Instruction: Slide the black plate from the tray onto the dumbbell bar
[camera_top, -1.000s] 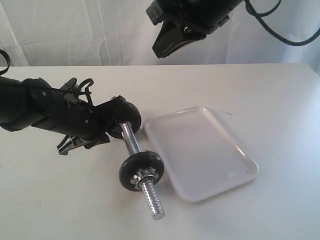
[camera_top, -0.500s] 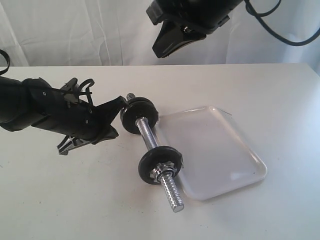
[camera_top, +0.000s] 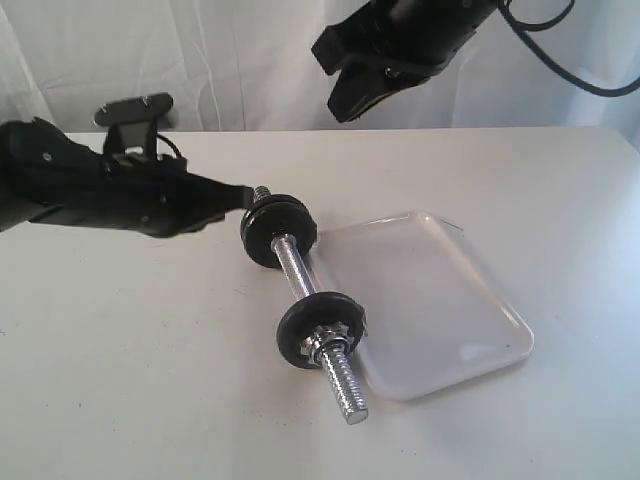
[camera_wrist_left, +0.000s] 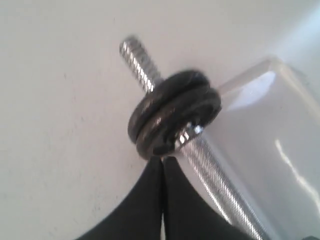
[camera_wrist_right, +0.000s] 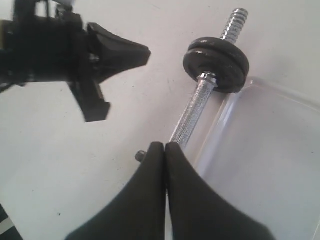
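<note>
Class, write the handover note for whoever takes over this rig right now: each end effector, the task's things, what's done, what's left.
Left end effector: shut, empty, tip beside the black plate.
Right end effector: shut, empty, raised off the table.
The black plate: on the dumbbell bar, far end, against another disc.
The tray: no plate in it.
Done: plate threaded on. Left: probably only backing away.

Left fingers (camera_top: 215, 192) pressed together, low and level; right fingers (camera_top: 362, 92) pressed together, high above
</note>
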